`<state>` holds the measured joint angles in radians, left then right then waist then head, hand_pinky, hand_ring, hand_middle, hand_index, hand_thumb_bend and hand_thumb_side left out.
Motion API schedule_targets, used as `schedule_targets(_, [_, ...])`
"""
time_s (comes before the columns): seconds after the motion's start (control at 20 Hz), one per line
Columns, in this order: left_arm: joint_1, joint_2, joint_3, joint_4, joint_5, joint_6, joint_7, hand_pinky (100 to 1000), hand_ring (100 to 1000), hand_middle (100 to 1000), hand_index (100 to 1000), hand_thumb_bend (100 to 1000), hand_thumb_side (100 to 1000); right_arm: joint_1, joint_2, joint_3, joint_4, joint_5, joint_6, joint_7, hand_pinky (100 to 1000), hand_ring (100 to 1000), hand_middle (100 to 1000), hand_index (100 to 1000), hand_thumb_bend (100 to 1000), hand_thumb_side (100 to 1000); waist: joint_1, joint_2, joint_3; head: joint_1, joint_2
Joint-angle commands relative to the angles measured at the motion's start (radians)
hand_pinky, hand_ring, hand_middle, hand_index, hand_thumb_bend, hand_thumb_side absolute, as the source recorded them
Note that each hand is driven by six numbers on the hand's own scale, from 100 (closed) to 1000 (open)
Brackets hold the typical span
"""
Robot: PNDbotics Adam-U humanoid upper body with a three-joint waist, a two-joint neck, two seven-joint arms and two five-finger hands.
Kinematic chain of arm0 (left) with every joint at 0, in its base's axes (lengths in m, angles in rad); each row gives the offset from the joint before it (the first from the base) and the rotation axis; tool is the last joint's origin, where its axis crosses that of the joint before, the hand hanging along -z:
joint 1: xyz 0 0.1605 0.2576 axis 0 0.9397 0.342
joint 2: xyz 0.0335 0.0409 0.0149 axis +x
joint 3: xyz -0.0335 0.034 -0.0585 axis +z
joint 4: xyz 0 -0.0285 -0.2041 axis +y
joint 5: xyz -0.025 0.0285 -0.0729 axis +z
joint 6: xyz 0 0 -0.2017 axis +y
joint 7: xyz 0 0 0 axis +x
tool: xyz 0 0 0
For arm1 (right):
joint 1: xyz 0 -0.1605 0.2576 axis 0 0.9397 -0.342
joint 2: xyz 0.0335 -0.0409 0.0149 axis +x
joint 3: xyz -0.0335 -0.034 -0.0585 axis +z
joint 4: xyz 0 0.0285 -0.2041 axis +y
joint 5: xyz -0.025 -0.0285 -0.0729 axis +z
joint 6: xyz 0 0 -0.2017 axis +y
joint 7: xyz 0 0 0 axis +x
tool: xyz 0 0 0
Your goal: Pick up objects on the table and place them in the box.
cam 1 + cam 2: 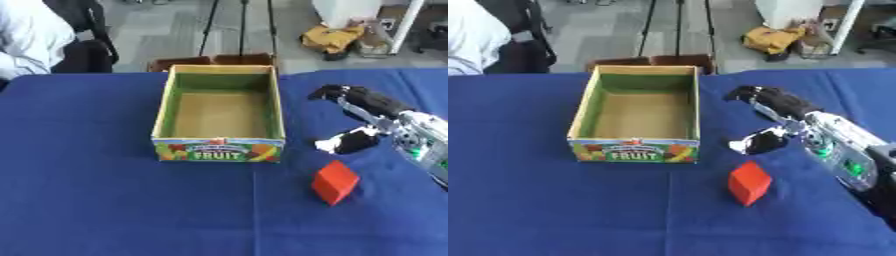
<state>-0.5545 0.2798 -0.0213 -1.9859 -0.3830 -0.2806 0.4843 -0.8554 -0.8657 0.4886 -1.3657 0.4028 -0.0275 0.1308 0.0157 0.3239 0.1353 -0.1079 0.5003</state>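
One red block (335, 182) lies near one fruit box (219, 149).

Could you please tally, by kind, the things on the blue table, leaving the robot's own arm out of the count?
Red block: 1
Cardboard box printed FRUIT, nothing visible inside: 1
Total: 2
The right hand hovers beside the box, fingers relaxed, holding nothing.
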Motion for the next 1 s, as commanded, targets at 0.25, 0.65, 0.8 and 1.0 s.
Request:
schedule_targets(0.25, [-0.002,0.025,0.005,-0.014,-0.005,0.005,0.000,804,888,864,961,100,961,-0.041,-0.067,-0.116,-0.148,-0.017,0.077,0.106,842,930,871,976,394,550,-0.019,-0.040,-0.006,0.010,0.004])
schedule_targets(0.65, [-0.003,0.029,0.004,-0.014,-0.008,0.005,0.000,804,888,864,960,100,961,0.057,-0.165,-0.096,-0.278,-0.080,0.078,0.225,842,943,893,986,573,499,-0.026,-0.040,-0.010,0.016,0.002])
schedule_targets(0.8, [-0.003,0.030,0.004,-0.014,-0.008,0.006,-0.001,804,888,864,960,100,960,0.093,-0.191,-0.085,-0.321,-0.105,0.054,0.269,839,942,894,987,601,473,-0.025,-0.040,-0.010,0.016,0.002])
schedule_targets(1.0, [-0.005,0.030,0.004,-0.014,-0.008,0.007,-0.003,804,888,864,960,100,960,0.137,-0.224,-0.078,-0.376,-0.123,0.012,0.326,844,947,901,999,558,430,-0.024,-0.040,-0.010,0.017,0.002])
